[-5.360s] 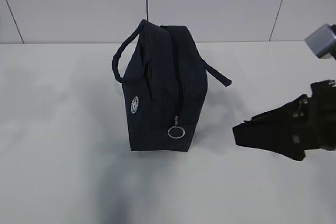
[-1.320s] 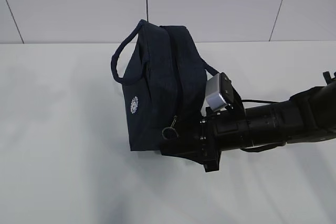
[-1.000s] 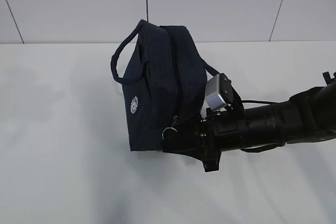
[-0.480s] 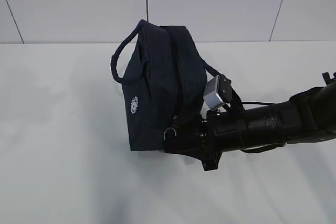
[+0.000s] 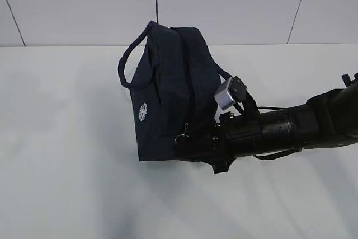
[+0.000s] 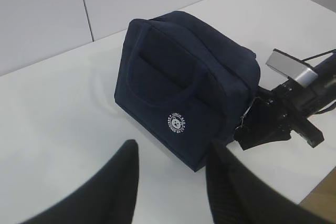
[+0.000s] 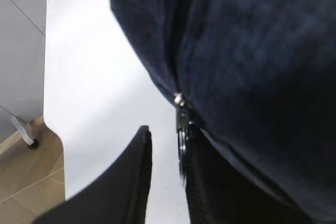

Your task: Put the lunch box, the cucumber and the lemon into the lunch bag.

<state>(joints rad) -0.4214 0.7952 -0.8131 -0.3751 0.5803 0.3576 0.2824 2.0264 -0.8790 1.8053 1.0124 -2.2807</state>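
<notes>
**Right end effector at the zipper pull, bag still zipped**

Exterior: lunch bag (image 5: 170,99) stands upright mid-table, toward the back edge, zipped. Right end effector (image 5: 184,144) is in from the right at the bag's lower end face, touching the fabric where the ring pull (image 5: 182,136) hangs. Can't read finger spacing from here. No lunch box, cucumber or lemon visible in any view.

Left wrist: left end effector (image 6: 170,169) hangs well back from the bag (image 6: 184,82), fingers spread, empty. White logo (image 6: 177,121) faces this camera. Right arm sits at the bag's right end.

Right wrist: zipper slider (image 7: 179,99) and the pull (image 7: 182,145) hang between the two fingers (image 7: 131,177). Gap is narrow, pull sits beside the right-hand finger; can't tell whether it's pinched yet.

Handling, my read: bag is soft fabric, light, will slide or tip when the zip is tugged. Take the metal ring, not the cloth. Left arm should probably brace the bag by a handle (image 5: 131,60).
</notes>
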